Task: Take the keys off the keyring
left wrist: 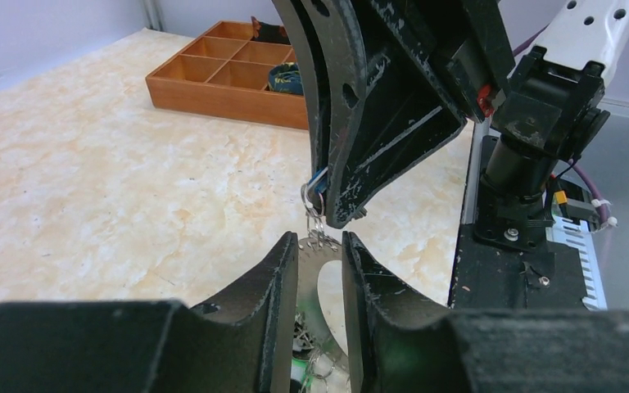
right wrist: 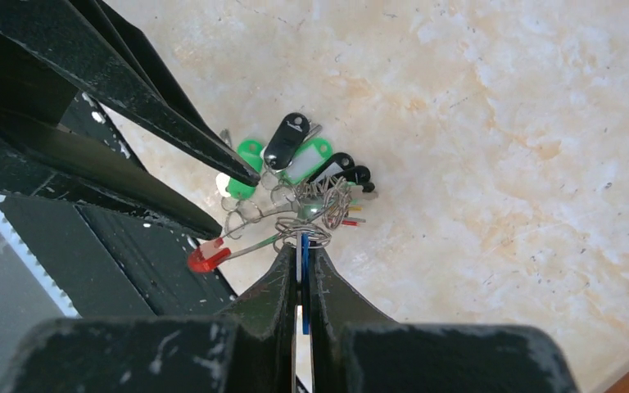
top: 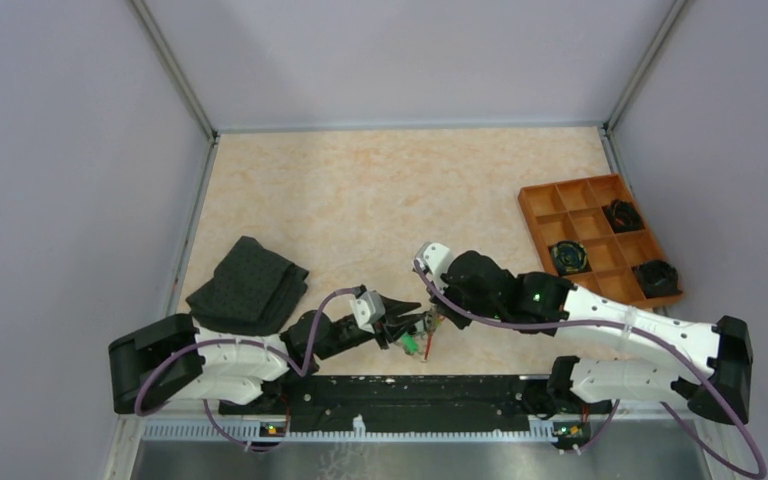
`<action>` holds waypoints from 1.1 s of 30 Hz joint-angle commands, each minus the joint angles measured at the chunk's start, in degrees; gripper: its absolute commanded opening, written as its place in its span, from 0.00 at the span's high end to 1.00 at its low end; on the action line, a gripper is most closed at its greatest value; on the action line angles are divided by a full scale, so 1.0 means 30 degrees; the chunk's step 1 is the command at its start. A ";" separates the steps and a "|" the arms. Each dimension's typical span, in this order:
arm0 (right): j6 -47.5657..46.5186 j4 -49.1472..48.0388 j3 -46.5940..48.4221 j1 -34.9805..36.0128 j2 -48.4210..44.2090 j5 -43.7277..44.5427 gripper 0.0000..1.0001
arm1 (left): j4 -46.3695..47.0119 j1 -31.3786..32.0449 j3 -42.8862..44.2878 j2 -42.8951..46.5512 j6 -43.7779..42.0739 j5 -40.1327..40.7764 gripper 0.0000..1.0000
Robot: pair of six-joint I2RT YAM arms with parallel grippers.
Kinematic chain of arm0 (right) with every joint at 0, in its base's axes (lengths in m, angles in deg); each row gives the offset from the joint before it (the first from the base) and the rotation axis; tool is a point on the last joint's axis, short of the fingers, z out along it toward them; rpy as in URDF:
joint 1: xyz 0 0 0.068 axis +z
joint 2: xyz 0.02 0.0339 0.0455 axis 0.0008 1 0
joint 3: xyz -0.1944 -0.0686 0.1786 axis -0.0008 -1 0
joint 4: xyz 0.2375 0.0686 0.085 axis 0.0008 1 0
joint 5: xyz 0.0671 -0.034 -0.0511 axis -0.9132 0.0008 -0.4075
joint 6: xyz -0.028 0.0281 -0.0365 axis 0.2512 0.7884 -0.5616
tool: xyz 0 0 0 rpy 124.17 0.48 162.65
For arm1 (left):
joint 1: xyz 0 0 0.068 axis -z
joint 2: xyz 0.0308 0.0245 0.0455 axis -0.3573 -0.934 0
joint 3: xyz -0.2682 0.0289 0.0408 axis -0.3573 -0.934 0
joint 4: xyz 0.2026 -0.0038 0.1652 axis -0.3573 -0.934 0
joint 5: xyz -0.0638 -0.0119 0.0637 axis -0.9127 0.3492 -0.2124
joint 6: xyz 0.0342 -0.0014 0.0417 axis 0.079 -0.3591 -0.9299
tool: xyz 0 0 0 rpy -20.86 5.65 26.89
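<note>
The keys (right wrist: pixel 295 160), with green and black plastic heads, hang in a bunch on the keyring (right wrist: pixel 254 244), whose red sleeve (right wrist: pixel 207 256) points toward the table's near edge. My right gripper (right wrist: pixel 301 250) is shut on a blue-headed key (right wrist: pixel 304 270) that hangs on small wire rings at the keyring. My left gripper (left wrist: pixel 319 246) is partly open around the grey keyring (left wrist: pixel 309 278), which sits between its fingers. In the top view both grippers, left (top: pixel 410 325) and right (top: pixel 438 318), meet tip to tip over the bunch (top: pixel 412 345) near the front edge.
An orange compartment tray (top: pixel 600 235) at the right holds black coiled objects (top: pixel 570 258). A folded black cloth (top: pixel 250 285) lies at the left. The black base rail (top: pixel 410 390) runs just in front of the grippers.
</note>
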 commanded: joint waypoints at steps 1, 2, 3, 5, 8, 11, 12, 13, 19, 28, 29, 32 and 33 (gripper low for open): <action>-0.1114 -0.0286 0.1459 0.0102 0.0246 -0.0171 1.00 | 0.0306 0.0049 -0.0015 0.0406 -0.0366 0.0308 0.68; -0.1223 -0.0312 0.1461 0.0117 0.0255 -0.0388 1.00 | 0.0190 0.0049 0.0020 0.0432 -0.0453 0.0322 0.68; -0.1277 -0.0356 0.1443 0.0126 0.0234 -0.0533 1.00 | 0.0055 0.0049 0.0046 0.0447 -0.0526 0.0349 0.68; -0.1313 -0.0386 0.1489 0.0131 0.0169 -0.0662 1.00 | -0.0299 0.0049 0.0166 0.0529 -0.0442 0.0503 0.68; -0.1347 -0.0416 0.1547 0.0131 0.0168 -0.0847 1.00 | -0.0392 0.0049 0.0259 0.0442 -0.0482 0.0376 0.68; -0.1302 -0.0495 0.1604 0.0175 0.0153 -0.1036 1.00 | -0.0300 0.0049 0.0448 0.0012 -0.0482 0.0297 0.68; -0.1302 -0.0553 0.1622 0.0203 0.0166 -0.1108 1.00 | -0.0226 0.0049 0.0532 -0.0152 -0.0482 0.0277 0.68; -0.1250 -0.0602 0.1617 0.0243 0.0153 -0.1154 1.00 | -0.0089 0.0049 0.0579 -0.0289 -0.0482 0.0263 0.68; -0.1060 -0.0822 0.1523 0.0307 0.0168 -0.1310 1.00 | -0.0023 0.0049 0.1228 -0.1015 -0.0595 -0.0039 0.69; -0.0938 -0.1030 0.1408 0.0337 0.0226 -0.1355 1.00 | -0.0003 0.0049 0.1674 -0.1624 -0.0665 -0.0533 0.69; -0.0956 -0.1032 0.1425 0.0337 0.0227 -0.1342 1.00 | -0.0010 0.0049 0.1667 -0.1663 -0.0659 -0.0512 0.70; -0.0941 -0.1089 0.1436 0.0358 0.0227 -0.1397 1.00 | -0.0040 0.0049 0.1645 -0.1808 -0.0658 -0.0331 0.71; -0.0942 -0.1112 0.1399 0.0365 0.0219 -0.1439 1.00 | -0.0036 0.0049 0.1645 -0.1881 -0.0658 -0.0303 0.72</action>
